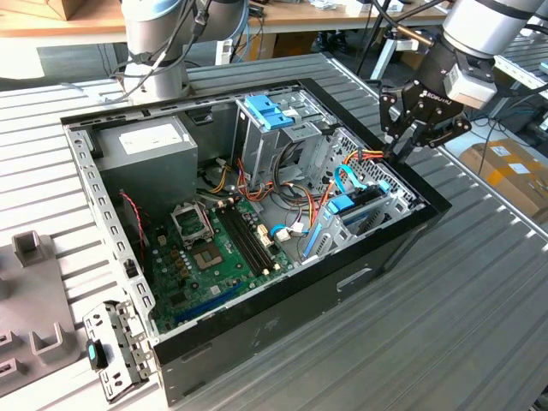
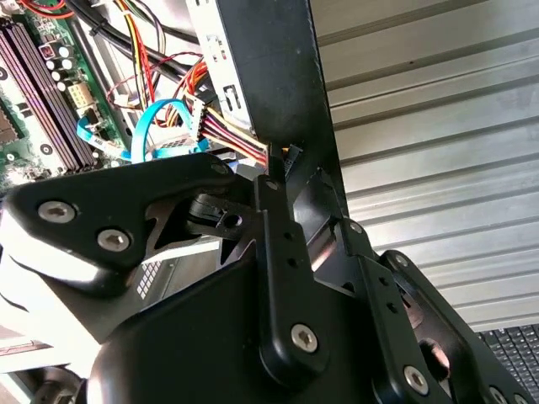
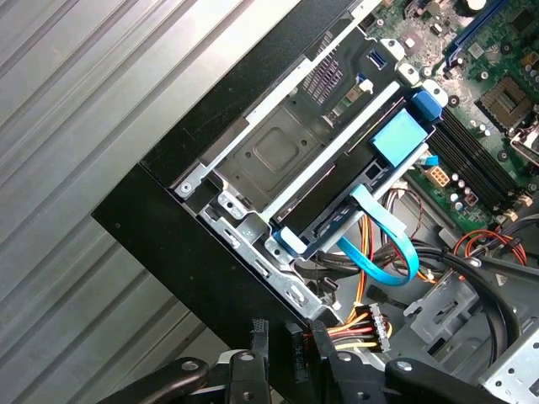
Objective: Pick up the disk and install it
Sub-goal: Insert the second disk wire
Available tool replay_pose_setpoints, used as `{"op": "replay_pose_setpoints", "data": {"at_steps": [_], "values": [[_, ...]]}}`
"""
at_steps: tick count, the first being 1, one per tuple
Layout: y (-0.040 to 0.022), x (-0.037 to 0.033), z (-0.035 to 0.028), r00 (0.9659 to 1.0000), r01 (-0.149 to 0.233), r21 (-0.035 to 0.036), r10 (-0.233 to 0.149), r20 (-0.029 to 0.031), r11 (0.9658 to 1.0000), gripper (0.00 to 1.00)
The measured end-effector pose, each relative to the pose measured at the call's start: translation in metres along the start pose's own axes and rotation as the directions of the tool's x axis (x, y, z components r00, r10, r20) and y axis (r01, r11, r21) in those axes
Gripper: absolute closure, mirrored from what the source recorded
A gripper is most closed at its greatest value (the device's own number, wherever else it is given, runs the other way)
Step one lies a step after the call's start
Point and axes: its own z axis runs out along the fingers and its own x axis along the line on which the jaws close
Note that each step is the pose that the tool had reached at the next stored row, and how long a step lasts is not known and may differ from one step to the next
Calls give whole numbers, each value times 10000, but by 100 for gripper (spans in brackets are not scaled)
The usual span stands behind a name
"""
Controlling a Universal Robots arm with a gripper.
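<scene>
A slatted metal counter carries an open black computer case lying on its side, its inside facing up. The robot arm reaches in from the far end of the exterior view's right.

Inside the case, a grey power-supply box sits at the far left of the exterior view. The green motherboard lies nearer, in the middle. A metal drive cage stands along the case's right wall, and a wide blue latch tops the bay at the far side.

The disk sits slotted on edge in that right-hand drive cage, near the case's right wall. In the first wrist view its bright blue carrier frame shows between the cage's metal rails. A light blue flat cable loops just beside it, and also shows in the second wrist view.

The hand hangs over the case's right rim, just far of the disk. In both wrist views its fingers are drawn in on a small black plug, which ends a bundle of yellow, red and orange wires. The hand is not touching the disk.

On the counter at the near left lies a small metal bracket.
</scene>
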Motion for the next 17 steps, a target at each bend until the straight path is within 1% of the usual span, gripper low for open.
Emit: {"op": "replay_pose_setpoints", "data": {"at_steps": [5, 7, 8, 9, 10, 14, 15, 16, 17], "values": [[0, 0, -1, 10000, 2, 3, -2, 4, 10000, 67], [0, -1, -15, 10000, 6, 9, -6, 9, 10000, 67], [0, -1, -23, 10000, 9, 20, -9, 20, 10000, 67], [-1, 0, -23, 10000, 13, 56, -13, 57, 10000, 67], [-1, -1, -24, 10000, 13, 65, -13, 65, 10000, 67], [0, -1, -24, 10000, 74, 86, -74, 56, 9999, 67], [0, 0, -22, 9998, 82, 203, -85, 172, 9998, 67], [0, -1, -23, 9994, 87, 350, -98, 320, 9993, 67], [-1, -1, -23, 9994, 88, 356, -99, 325, 9993, 67]]}}
